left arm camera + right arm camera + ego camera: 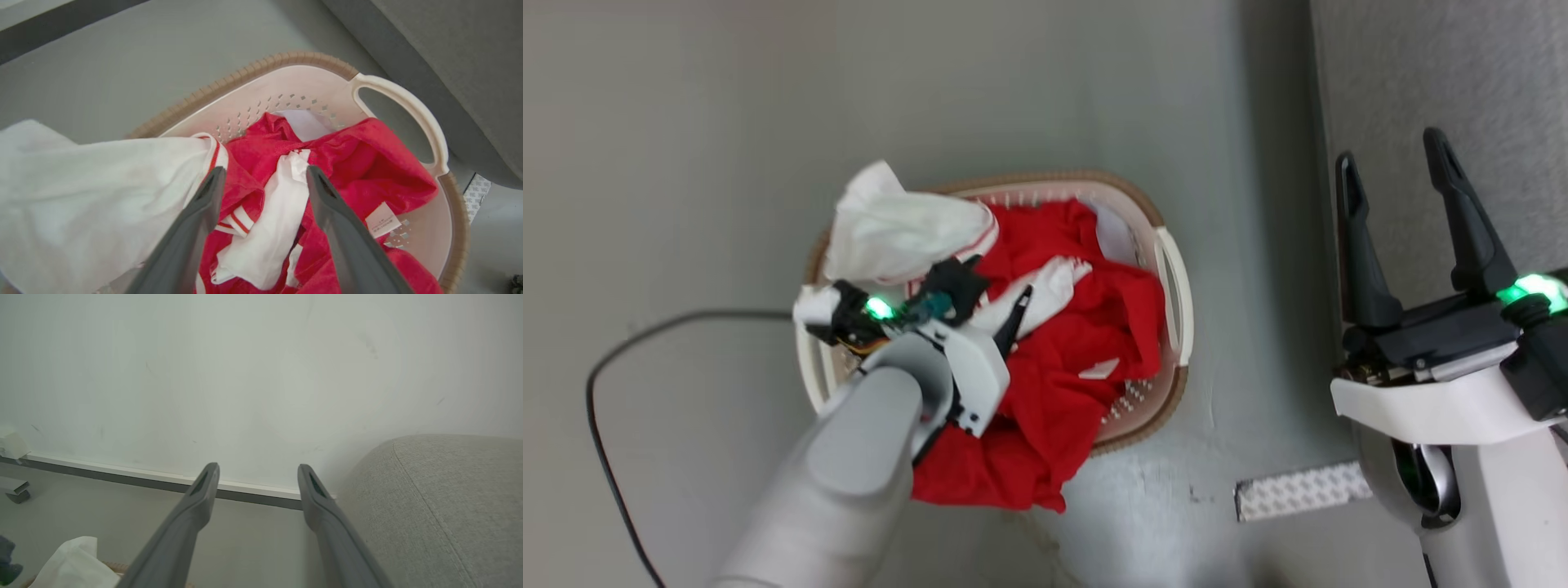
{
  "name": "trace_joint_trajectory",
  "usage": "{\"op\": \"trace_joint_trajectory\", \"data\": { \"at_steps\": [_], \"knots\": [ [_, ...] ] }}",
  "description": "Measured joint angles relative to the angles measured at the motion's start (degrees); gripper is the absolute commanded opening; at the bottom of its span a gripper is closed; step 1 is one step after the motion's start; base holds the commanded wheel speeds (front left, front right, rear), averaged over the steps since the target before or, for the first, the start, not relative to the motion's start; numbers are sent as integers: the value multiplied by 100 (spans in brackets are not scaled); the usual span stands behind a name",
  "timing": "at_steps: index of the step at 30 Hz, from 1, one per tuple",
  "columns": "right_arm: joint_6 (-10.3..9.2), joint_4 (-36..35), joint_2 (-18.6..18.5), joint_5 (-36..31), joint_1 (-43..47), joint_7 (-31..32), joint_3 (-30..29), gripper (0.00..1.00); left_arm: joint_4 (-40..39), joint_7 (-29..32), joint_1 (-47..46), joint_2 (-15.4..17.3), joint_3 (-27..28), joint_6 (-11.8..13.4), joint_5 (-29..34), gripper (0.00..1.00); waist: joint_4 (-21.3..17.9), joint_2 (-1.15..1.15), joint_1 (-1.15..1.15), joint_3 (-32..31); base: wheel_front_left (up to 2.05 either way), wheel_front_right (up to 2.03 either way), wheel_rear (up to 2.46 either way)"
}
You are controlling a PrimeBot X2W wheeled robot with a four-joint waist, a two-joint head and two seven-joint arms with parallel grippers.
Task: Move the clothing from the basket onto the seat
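The cream basket (1174, 282) with a brown rim (286, 57) stands on the grey floor beside the grey sofa (1445, 82). Red clothing (1094, 327) fills it and spills over its near rim. A white garment with red stripe trim (907, 233) drapes over the far left rim. My left gripper (992, 294) hangs open just above the pile, its fingers either side of a white strip (269, 216) among the red cloth (367, 163), holding nothing. My right gripper (1392, 151) is open and empty at the sofa's edge (449, 498).
A black cable (605, 367) loops on the floor left of the basket. A white patterned strip (1298, 490) lies on the floor by the sofa's base. In the right wrist view a pale wall with a baseboard (245, 490) stands behind the sofa.
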Motion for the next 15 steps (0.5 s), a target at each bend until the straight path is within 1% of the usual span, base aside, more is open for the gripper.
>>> {"op": "trace_joint_trajectory", "data": {
  "at_steps": [5,11,15],
  "knots": [
    [0,-218,2,21,-76,0,126,100,439,399,-332,7,-89,-12,-67,100,-97,0,0,434,0,0,0],
    [0,-312,-2,109,-137,0,260,100,677,597,-592,2,-226,-20,-326,100,-181,0,-1,790,0,0,0],
    [0,-415,-3,211,-177,0,282,100,800,659,-721,23,-360,-21,-364,100,-270,0,-1,960,0,0,0]
  ]
}}
